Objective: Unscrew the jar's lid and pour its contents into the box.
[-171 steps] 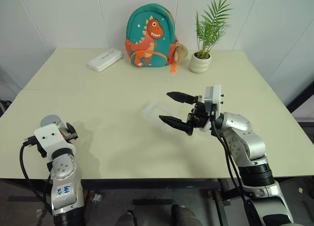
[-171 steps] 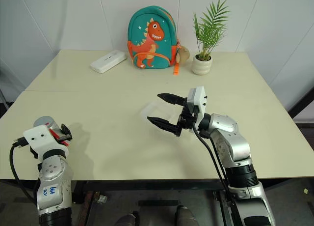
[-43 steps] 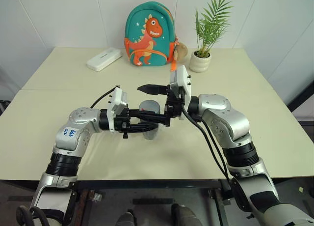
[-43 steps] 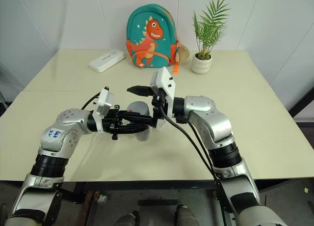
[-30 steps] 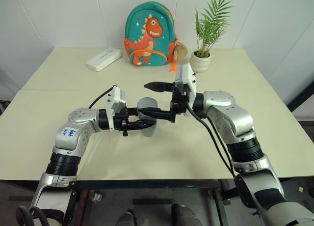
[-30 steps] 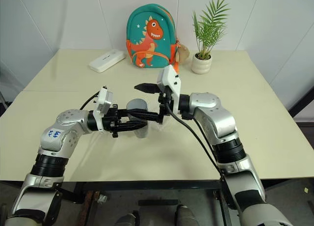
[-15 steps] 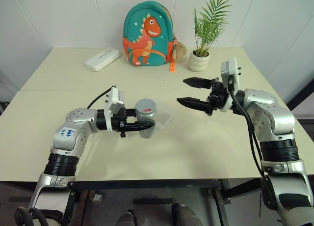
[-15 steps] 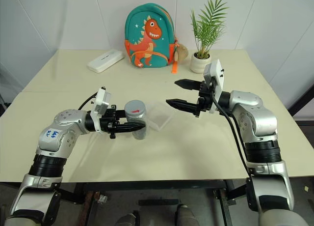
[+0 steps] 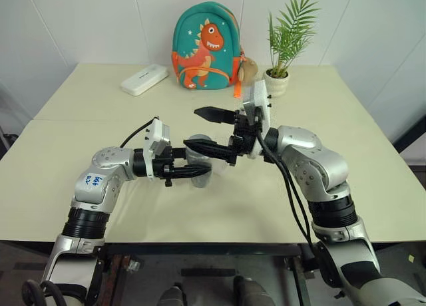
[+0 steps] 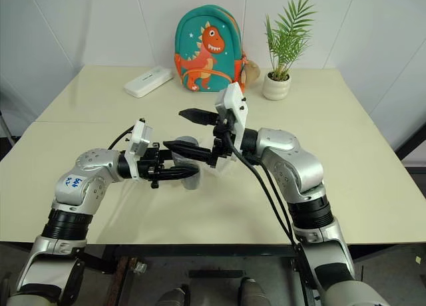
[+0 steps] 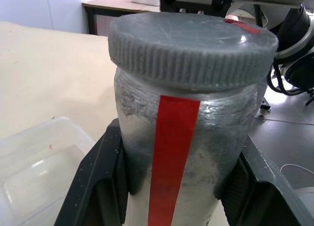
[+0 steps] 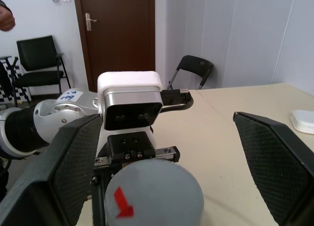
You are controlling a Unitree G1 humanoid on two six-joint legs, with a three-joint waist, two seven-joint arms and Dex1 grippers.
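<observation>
My left gripper (image 9: 194,171) is shut on the jar (image 11: 181,152), a silver-grey cylinder with a red stripe, and holds it upright over the middle of the table. The grey ribbed lid (image 11: 191,46) sits on the jar's mouth, with a red mark on top (image 12: 152,194). From the other side my right gripper (image 10: 174,129) reaches in, open, its wide jaws standing on either side of the lid without touching it. The clear box (image 11: 39,162) lies on the table just beside the jar. The contents are hidden inside the jar.
At the back of the table (image 9: 80,140) stand a teal dinosaur backpack (image 9: 206,46), a white plant pot (image 9: 278,83) with a palm, and a white oblong case (image 9: 144,80). Both arms meet in front of me.
Half a second ago my right gripper was drawn away to the right of the jar. It has swung back left and now straddles the lid, still open. My left gripper has kept the jar still.
</observation>
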